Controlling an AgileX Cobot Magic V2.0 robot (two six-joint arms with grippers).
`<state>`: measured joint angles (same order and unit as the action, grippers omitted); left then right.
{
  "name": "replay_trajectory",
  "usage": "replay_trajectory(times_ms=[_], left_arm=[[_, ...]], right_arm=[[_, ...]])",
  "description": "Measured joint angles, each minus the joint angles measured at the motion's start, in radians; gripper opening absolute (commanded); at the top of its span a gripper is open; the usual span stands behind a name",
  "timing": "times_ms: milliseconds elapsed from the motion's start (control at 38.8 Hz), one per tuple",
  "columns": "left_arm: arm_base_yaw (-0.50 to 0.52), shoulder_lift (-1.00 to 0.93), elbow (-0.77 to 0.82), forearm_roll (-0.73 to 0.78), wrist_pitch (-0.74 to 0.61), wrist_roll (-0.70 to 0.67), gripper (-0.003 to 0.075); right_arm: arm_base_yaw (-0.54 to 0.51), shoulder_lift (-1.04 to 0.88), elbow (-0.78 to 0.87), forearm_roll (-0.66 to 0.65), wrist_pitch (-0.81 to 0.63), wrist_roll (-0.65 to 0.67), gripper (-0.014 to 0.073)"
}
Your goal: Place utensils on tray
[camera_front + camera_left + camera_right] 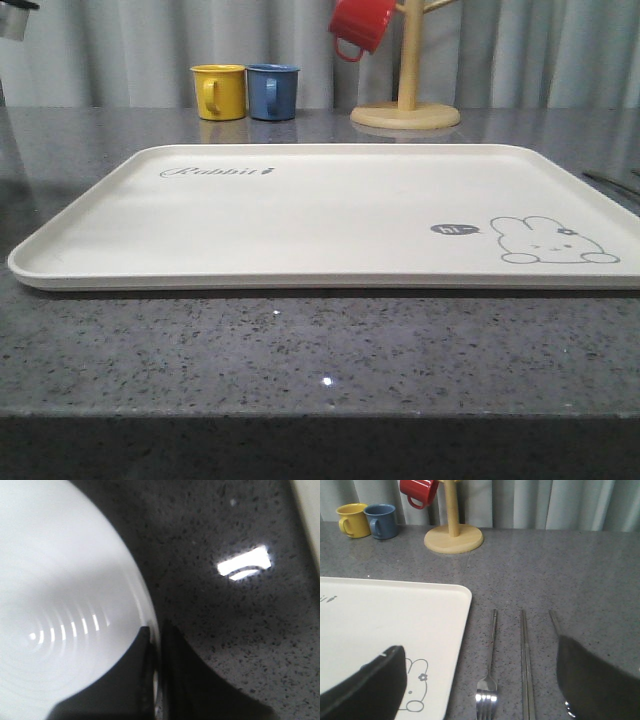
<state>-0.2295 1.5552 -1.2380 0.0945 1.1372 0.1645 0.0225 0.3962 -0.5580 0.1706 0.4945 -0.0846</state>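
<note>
White plate (55, 610) rim sits pinched in the left hand (156, 680); right hand (480, 680) spread above fork (489, 680).

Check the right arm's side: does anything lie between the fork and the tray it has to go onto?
Nothing visible does. The fork lies on bare counter right beside the tray, with the chopsticks and spoon on its far side, away from the tray. The right gripper hangs open above the fork, with clear air below it.
</note>
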Motion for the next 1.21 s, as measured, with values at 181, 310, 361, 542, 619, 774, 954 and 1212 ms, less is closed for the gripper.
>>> replay_trajectory(times_ms=[181, 310, 361, 542, 619, 774, 954, 1212], left_arm=[[-0.072, -0.023, -0.136, 0.052, 0.086, -0.029, -0.0018], [-0.171, -0.024, -0.224, 0.099, 0.098, -0.054, -0.0018], [-0.219, -0.024, -0.253, 0.105, 0.100, -0.062, -0.0018], [-0.400, -0.007, -0.331, 0.103, 0.103, -0.081, -0.0018], [-0.470, 0.023, -0.354, 0.095, 0.106, -0.084, -0.0018], [-0.594, 0.128, -0.400, 0.081, 0.107, -0.086, -0.0018], [-0.635, 0.227, -0.420, 0.050, 0.105, -0.090, -0.0018], [-0.635, 0.307, -0.422, 0.021, 0.099, -0.090, -0.0018]], right_arm=[[0.000, 0.000, 0.000, 0.000, 0.000, 0.000, 0.0632], [0.000, 0.000, 0.000, 0.000, 0.000, 0.000, 0.0632], [0.000, 0.000, 0.000, 0.000, 0.000, 0.000, 0.0632], [0.000, 0.000, 0.000, 0.000, 0.000, 0.000, 0.0632], [0.000, 0.000, 0.000, 0.000, 0.000, 0.000, 0.0632], [0.000, 0.000, 0.000, 0.000, 0.000, 0.000, 0.0632], [0.000, 0.000, 0.000, 0.000, 0.000, 0.000, 0.0632], [0.000, 0.000, 0.000, 0.000, 0.000, 0.000, 0.0632]])
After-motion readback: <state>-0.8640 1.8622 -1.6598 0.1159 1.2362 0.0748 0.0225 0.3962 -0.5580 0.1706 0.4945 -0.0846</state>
